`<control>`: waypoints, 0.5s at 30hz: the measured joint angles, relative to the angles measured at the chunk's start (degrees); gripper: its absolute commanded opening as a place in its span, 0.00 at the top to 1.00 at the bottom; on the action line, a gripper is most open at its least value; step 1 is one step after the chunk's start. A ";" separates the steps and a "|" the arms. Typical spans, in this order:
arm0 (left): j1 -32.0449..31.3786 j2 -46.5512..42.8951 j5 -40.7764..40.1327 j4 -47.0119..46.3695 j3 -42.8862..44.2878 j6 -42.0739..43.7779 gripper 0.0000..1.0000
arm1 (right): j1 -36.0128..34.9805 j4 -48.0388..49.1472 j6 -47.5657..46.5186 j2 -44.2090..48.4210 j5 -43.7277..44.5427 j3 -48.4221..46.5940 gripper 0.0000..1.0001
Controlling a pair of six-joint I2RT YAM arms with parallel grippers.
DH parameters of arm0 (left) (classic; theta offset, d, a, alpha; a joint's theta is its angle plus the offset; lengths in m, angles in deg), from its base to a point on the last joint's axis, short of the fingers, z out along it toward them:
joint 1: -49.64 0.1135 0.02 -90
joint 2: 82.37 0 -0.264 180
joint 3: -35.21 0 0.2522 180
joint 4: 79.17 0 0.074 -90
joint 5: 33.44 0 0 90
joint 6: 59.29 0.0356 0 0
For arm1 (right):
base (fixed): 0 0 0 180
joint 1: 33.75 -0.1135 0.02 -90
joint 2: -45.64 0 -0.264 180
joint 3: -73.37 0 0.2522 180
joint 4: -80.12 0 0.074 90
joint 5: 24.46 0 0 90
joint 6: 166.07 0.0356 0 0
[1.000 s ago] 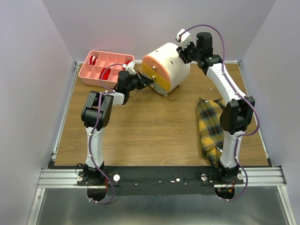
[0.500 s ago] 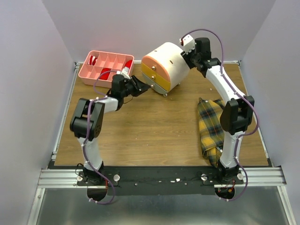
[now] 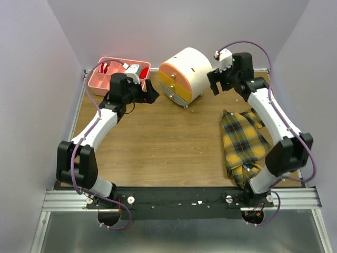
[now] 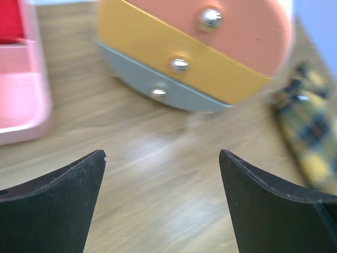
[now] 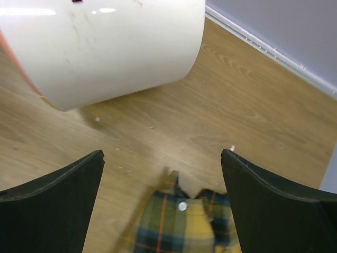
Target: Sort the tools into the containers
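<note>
The cream drawer unit (image 3: 184,74) stands at the back middle, its orange and yellow fronts (image 4: 210,58) facing my left gripper and all of them flush. The pink tray (image 3: 93,79) sits at the back left with red tools (image 3: 105,67) in its compartments; my left arm hides part of it. My left gripper (image 3: 150,95) hovers open between tray and drawers, nothing between its fingers (image 4: 162,158). My right gripper (image 3: 212,87) is open too, just right of the unit's cream side (image 5: 116,47), holding nothing (image 5: 162,155).
A yellow and dark plaid cloth (image 3: 242,145) lies crumpled on the right of the wooden table, under my right arm; its buttoned edge (image 5: 184,226) shows below the right gripper. A metal rail (image 3: 81,100) and grey walls border the table.
My left gripper has drawn back leftward from the drawer fronts and opened. My right gripper has come off the top of the drawer unit, moved right and toward me, and opened wide.
</note>
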 measured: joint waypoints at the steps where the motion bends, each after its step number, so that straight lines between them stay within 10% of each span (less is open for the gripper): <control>1: 0.48 -0.96 -1.79 2.10 0.57 3.02 0.01 | 0.00 -0.85 2.64 2.29 -0.31 1.05 0.00; 15: 8.26 -2.97 -10.23 12.00 6.25 13.62 0.01 | 0.02 -1.53 17.94 19.19 -0.52 10.75 0.00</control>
